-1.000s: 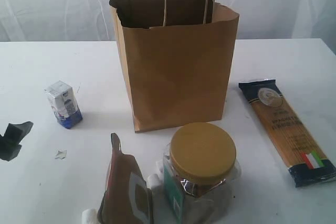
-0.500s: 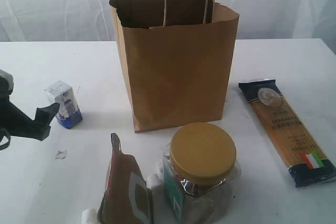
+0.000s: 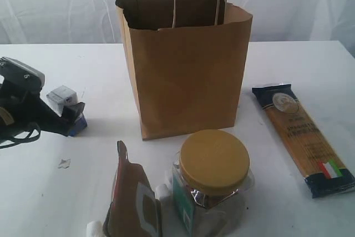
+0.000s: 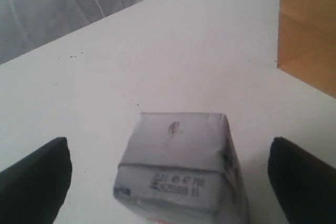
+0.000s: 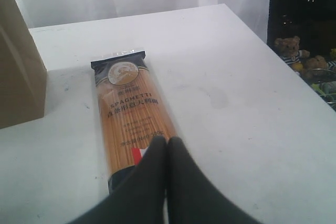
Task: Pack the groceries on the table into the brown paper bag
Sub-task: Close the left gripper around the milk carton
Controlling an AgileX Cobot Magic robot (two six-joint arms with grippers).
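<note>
On the scuffed white table, the brown-orange pouch and the mustard-lidded jar stand nearest. To the right, the right gripper, clenched on nothing, hovers short of the near navy end of the spaghetti packet. To the left, the left gripper has its jaws spread either side of a small white-and-blue carton, clear of it. Farther back stands the brown paper bag, upright and open, in front of white curtains.

A white curtain hangs in soft folds across the whole background. Toward the left of the exterior view lies a small pale scrap with a jagged edge, flat and alone. Two white cylindrical bits show near the bottom edge, both partly hidden. In the right wrist view, a dark space holds a brown teddy bear in what seems a striped top, with another plush toy just beside it.
</note>
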